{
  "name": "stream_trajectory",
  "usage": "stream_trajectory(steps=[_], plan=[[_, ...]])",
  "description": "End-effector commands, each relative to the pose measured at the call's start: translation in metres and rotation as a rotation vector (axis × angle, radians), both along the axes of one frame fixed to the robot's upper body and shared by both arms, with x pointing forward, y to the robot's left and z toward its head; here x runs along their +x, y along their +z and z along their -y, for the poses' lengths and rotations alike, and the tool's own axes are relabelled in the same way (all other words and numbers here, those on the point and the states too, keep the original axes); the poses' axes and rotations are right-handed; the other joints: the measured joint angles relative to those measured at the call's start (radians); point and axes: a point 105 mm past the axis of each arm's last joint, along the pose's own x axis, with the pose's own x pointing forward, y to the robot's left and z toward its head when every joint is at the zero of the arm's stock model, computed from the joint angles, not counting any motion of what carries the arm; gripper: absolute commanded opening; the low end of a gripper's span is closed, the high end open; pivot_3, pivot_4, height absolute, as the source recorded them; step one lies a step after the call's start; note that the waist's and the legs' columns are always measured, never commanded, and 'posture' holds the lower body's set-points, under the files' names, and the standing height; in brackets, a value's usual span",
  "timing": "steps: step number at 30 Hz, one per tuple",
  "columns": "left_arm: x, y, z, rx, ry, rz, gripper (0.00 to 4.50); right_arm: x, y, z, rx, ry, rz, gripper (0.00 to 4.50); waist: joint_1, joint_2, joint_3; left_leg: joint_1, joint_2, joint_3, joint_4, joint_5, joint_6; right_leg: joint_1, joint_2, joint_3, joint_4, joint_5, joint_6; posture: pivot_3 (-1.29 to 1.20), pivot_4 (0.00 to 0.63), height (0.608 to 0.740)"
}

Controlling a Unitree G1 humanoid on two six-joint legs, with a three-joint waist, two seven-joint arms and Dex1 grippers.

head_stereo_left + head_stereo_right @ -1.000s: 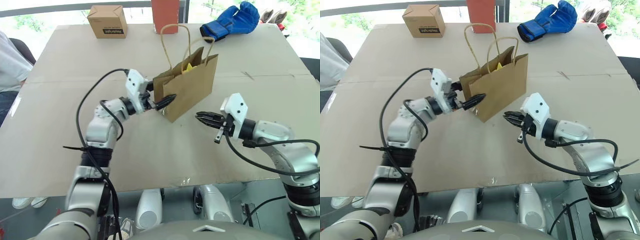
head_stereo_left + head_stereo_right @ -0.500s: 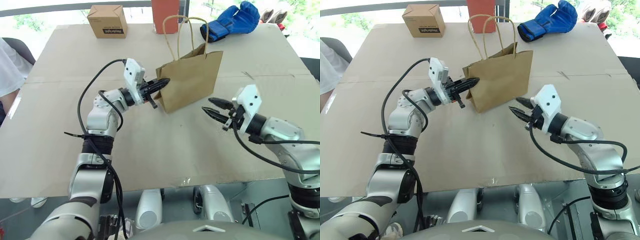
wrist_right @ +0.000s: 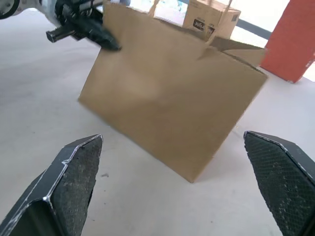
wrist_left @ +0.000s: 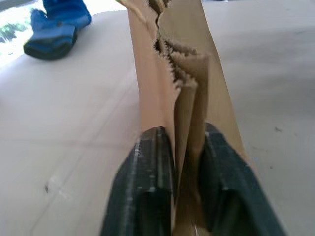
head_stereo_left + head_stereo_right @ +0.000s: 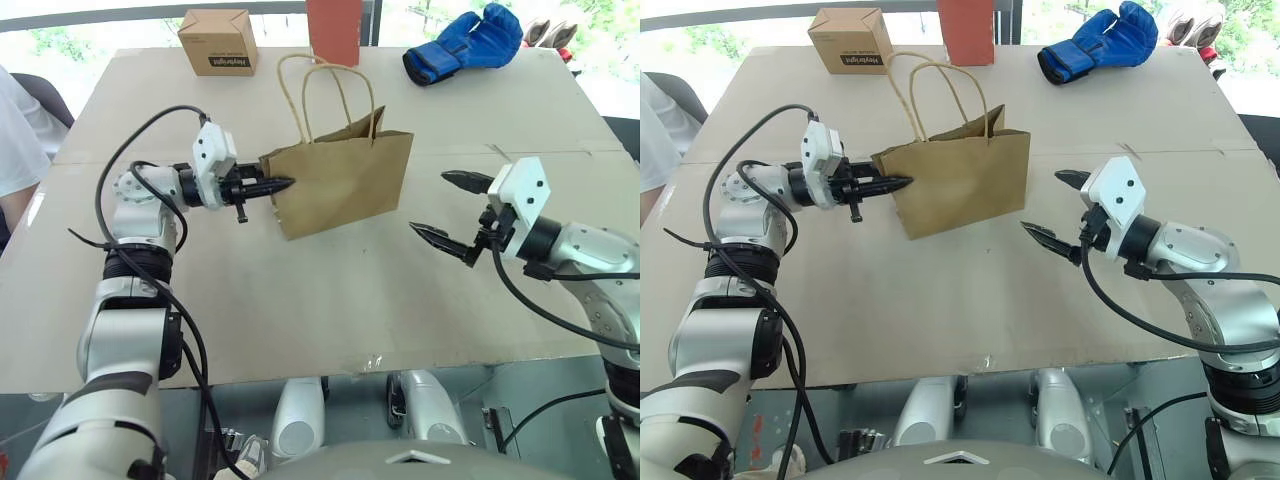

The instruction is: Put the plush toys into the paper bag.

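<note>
Since earlier: paper bag has slid toward 9 o'clock across the table and stands more upright than a second ago; yellow seen in its mouth then is now out of sight. Left arm has pulled back toward 9 o'clock with it. Right gripper has gone from fingers together to fingers wide apart.
Left gripper: clamped on the bag's folded side edge at the 9 o'clock end; the left wrist view has a black finger on each side of the paper gusset.
Right gripper: fingers spread wide, empty, off the bag's 3 o'clock end, apart from it, pointing at it.
Plush toys: none visible on the table; judged to be inside the bag, cannot confirm.
Bag state: standing, handles up, base on the table; whether it leans on the grip I cannot tell.
Risk, tip: if the left grip lets go abruptly or tugs, the bag may topple and spill; the hold is high on one narrow edge.
Risk, tear: more dragging by that pinch could rip the gusset.
Risk, knock: right fingers closing in could shove the free end over.
Bystanders: blue boxing glove, cardboard box, red block, all at 12 o'clock, well apart.
</note>
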Motion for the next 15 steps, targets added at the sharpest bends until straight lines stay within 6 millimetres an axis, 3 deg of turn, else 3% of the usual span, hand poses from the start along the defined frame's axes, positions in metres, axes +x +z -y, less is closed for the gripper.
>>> stream_trajectory(steps=[1,4,9,11,15], plan=[[-0.001,0.024,-0.009,-0.084,0.051,0.047,2.64,-0.003,0.013,0.005,-0.004,0.004,0.063,4.5,-0.001,0.0,0.0,0.0,0.0,0.0,0.0,0.0,0.0,0.0,0.0,0.0,0.0,0.0,0.0,0.0,0.15,0.714],[-0.015,0.034,-0.027,-0.195,0.127,-0.048,3.88,-0.007,0.012,0.011,-0.023,-0.011,0.062,4.5,-0.007,0.0,0.0,0.0,0.0,0.0,0.0,0.0,0.0,0.0,0.0,0.0,0.0,0.002,0.002,0.0,0.15,0.714],[-0.074,0.009,-0.058,-0.162,0.236,-0.201,3.88,-0.018,0.013,0.041,-0.032,-0.079,0.022,4.5,-0.029,0.0,0.0,0.003,0.001,0.001,-0.004,0.0,0.0,0.0,0.0,0.002,0.0,0.001,0.002,0.0,0.15,0.714],[-0.098,0.002,-0.059,-0.169,0.285,-0.233,3.88,-0.024,0.012,0.06,-0.045,-0.122,-0.005,4.5,-0.026,0.0,0.0,0.003,0.001,0.002,-0.006,0.0,0.0,0.0,-0.001,0.002,-0.001,0.001,0.002,0.0,0.15,0.714],[-0.122,-0.013,-0.057,-0.187,0.384,-0.269,3.88,-0.03,0.003,0.089,-0.086,-0.182,-0.049,4.5,-0.002,0.0,0.0,0.004,0.001,0.001,-0.005,0.0,0.0,0.001,-0.003,0.0,-0.002,-0.003,0.002,0.0,0.15,0.714]])
